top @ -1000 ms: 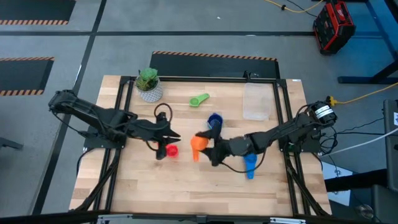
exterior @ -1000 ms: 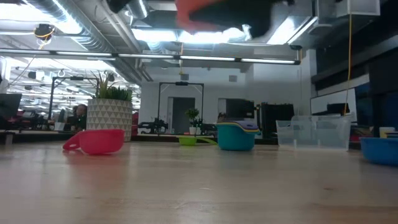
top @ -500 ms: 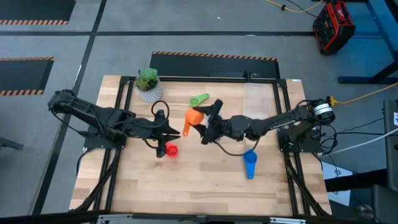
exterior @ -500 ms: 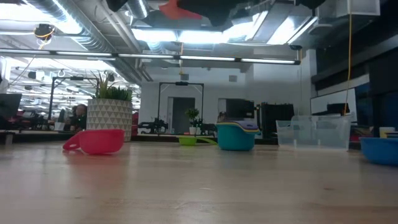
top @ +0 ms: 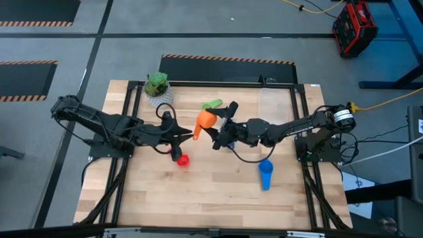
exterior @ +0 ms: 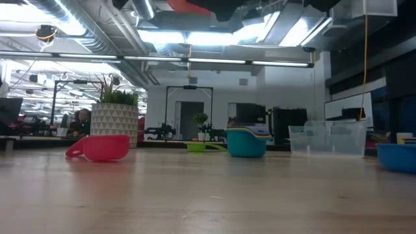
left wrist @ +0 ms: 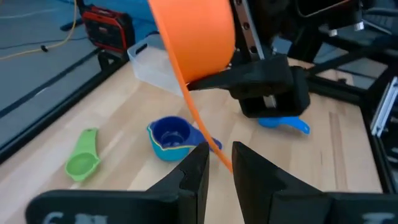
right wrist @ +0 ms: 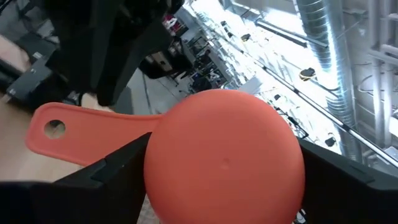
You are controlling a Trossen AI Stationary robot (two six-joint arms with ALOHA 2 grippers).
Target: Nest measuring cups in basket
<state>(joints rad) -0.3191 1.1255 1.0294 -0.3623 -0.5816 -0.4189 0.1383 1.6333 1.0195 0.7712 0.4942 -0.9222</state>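
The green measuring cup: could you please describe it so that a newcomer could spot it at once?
Start at the potted plant near the table's far left corner, then look toward the clear basket. The green measuring cup lies flat on the wood between them. It is the only green scoop and is shallower than the others.

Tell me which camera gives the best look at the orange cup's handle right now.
The right wrist view: the orange cup fills it, its holed handle fully shown. The left wrist view shows the handle edge-on beside the left tool. The high view shows the cup small, between both tools. The low view catches only a reddish sliver overhead.
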